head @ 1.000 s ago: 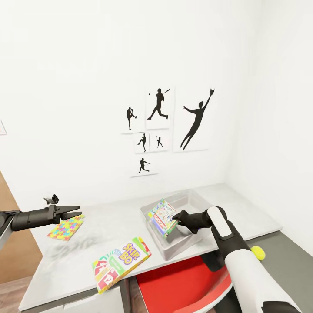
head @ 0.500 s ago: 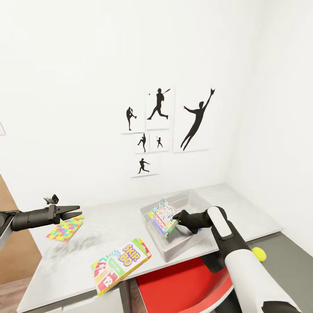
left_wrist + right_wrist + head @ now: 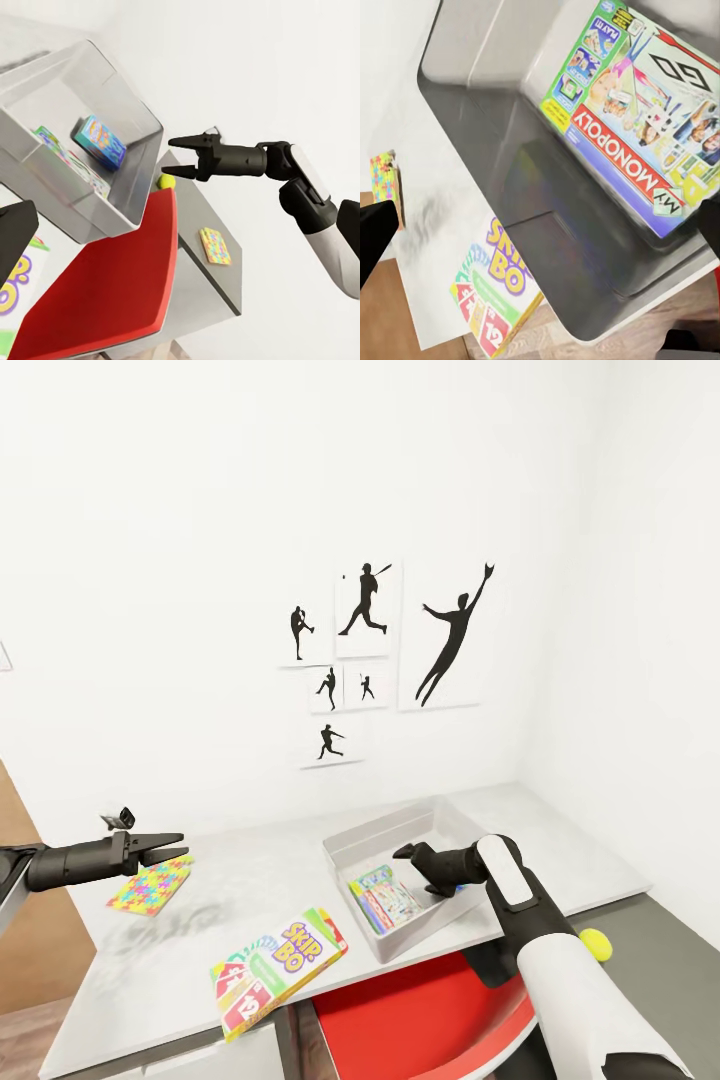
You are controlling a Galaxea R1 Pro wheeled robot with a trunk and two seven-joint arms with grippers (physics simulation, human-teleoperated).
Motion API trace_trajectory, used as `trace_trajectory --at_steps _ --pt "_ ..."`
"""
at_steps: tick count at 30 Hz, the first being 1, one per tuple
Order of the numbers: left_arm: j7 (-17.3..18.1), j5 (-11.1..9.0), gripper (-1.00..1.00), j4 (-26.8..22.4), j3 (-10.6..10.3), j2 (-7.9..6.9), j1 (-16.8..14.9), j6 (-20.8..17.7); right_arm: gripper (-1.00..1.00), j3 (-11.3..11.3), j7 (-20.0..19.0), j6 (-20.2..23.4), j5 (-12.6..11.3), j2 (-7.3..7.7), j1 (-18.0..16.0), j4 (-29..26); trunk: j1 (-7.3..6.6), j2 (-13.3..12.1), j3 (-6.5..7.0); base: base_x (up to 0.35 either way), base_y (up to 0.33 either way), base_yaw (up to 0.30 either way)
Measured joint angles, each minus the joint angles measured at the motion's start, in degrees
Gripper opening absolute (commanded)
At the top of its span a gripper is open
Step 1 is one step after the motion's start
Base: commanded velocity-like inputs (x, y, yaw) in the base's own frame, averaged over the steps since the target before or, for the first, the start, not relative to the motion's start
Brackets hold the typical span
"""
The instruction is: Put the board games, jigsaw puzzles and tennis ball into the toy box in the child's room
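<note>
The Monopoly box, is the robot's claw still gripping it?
No: the Monopoly box lies inside the toy box, and the right gripper hovers open above it.

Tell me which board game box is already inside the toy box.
The My Monopoly box, lying flat in the toy box below the right end effector. The Skip-Bo box lies outside, on the table near its front edge.

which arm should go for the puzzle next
Left. The left gripper is open and hangs right by the puzzle on the table. The right gripper is open over the toy box, farther away.
</note>
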State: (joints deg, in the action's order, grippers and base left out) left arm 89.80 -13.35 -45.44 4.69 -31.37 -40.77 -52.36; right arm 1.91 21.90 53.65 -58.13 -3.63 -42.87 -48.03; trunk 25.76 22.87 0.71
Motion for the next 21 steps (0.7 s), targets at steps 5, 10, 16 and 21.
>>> trace_trajectory --at_steps 5,10,16,21 --pt "0.0 0.0 1.0 0.0 0.0 0.01 0.0 0.04 1.0 0.0 0.0 0.0 0.0 -0.03 0.0 0.0 0.0 0.0 0.0 0.0 0.0 0.0" --pt "0.0 0.0 1.0 0.0 0.05 -0.01 0.0 0.06 1.0 0.0 0.0 0.08 0.0 -0.02 0.0 0.0 0.0 0.0 0.0 0.0 0.0 0.0" --pt "0.0 0.0 1.0 0.0 0.08 -0.06 0.0 0.06 1.0 0.02 -0.47 0.25 -0.18 0.43 0.03 -0.34 0.0 0.0 0.0 -0.005 0.0 0.0" --pt "0.0 0.01 1.0 0.0 0.09 -0.07 0.0 0.06 1.0 0.16 -1.02 0.55 -0.5 0.78 0.13 -1.18 0.01 -0.01 0.0 -0.114 0.042 0.0"
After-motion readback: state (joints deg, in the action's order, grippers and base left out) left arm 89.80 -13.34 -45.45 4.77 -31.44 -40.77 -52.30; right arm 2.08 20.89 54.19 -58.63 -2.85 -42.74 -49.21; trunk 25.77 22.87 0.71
